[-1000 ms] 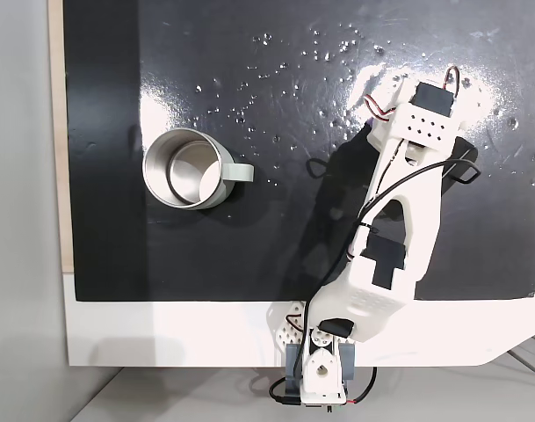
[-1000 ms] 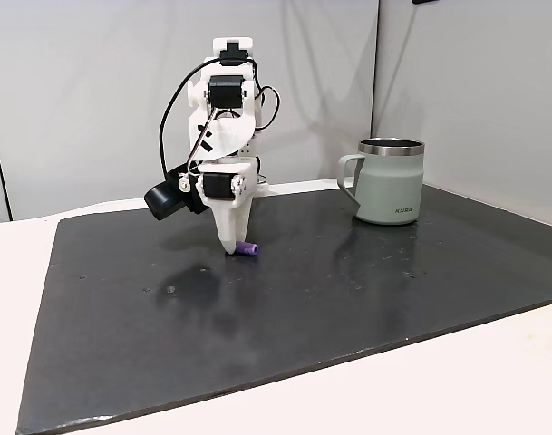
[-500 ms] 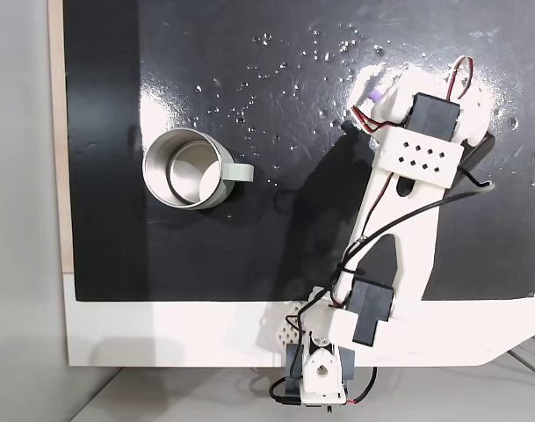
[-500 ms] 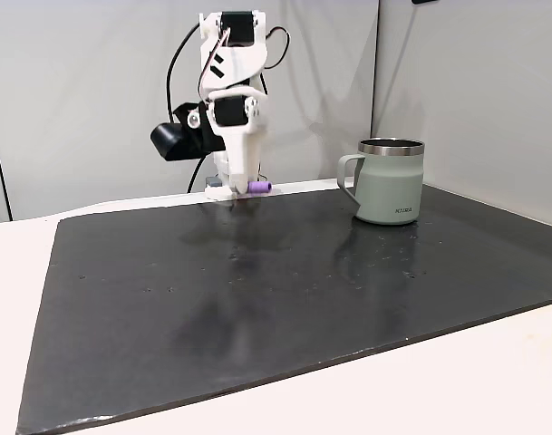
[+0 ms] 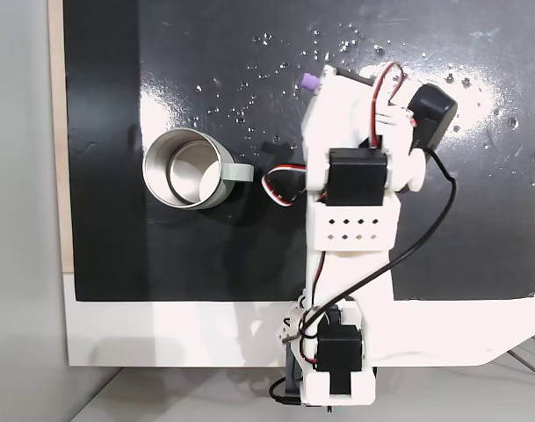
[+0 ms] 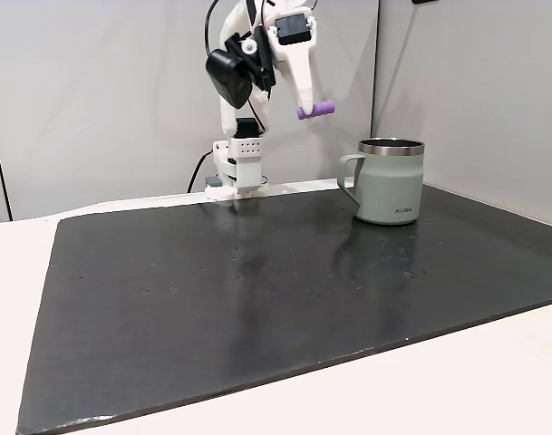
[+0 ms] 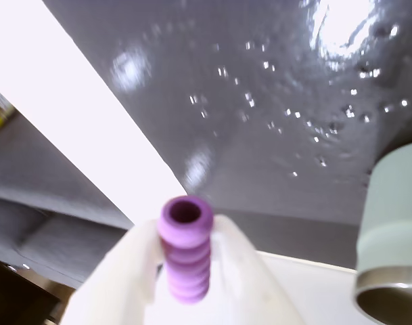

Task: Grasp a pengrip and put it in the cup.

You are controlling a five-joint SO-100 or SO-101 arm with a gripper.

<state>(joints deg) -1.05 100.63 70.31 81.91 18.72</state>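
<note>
The hand (image 6: pixel 309 109) is clamped on the pengrip (image 6: pixel 315 111), which sticks out sideways from between its fingers (image 7: pixel 249 271), high above the tabletop (image 6: pixel 257 281). The cup (image 6: pixel 391 181) stands upright below and to the hand's right in this fixed view, well apart.

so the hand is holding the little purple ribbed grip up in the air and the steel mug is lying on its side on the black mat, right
Not quite. The hand does hold the small purple ribbed rubber grip up in the air, but the shiny steel mug with the grey handle stands upright on the black mat, mouth up. A fixed view from the side shows this.
</note>
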